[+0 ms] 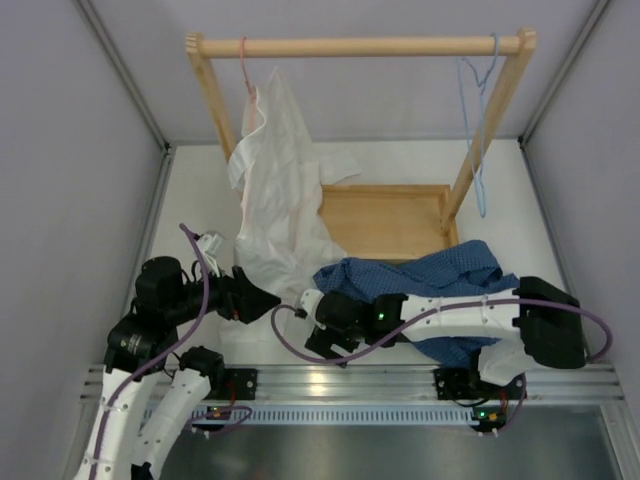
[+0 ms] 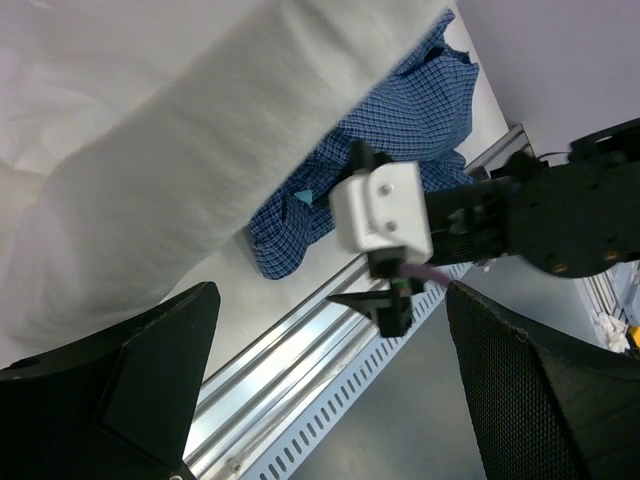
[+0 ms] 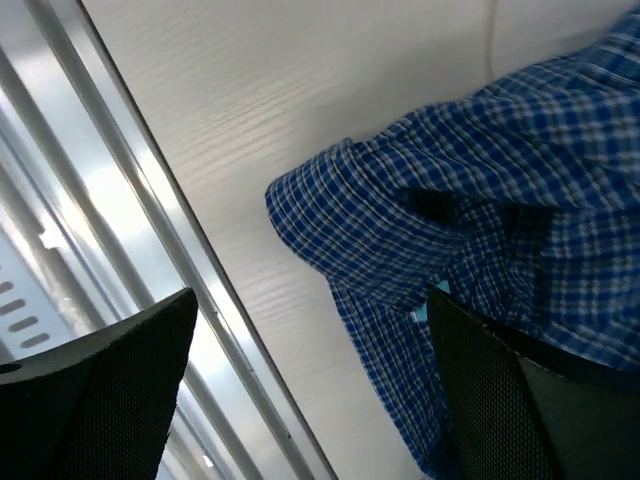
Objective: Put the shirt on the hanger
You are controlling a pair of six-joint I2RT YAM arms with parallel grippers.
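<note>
Shirt (image 1: 440,268) lies crumpled in a dark blue checked heap.

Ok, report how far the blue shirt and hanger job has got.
Done: nothing yet. The shirt lies crumpled on the table, and the hanger hangs bare on the rod. In hand: the right claw is open at the shirt's edge; the left claw is open and empty. Left: grasp the shirt, fetch the hanger, dress it.
</note>
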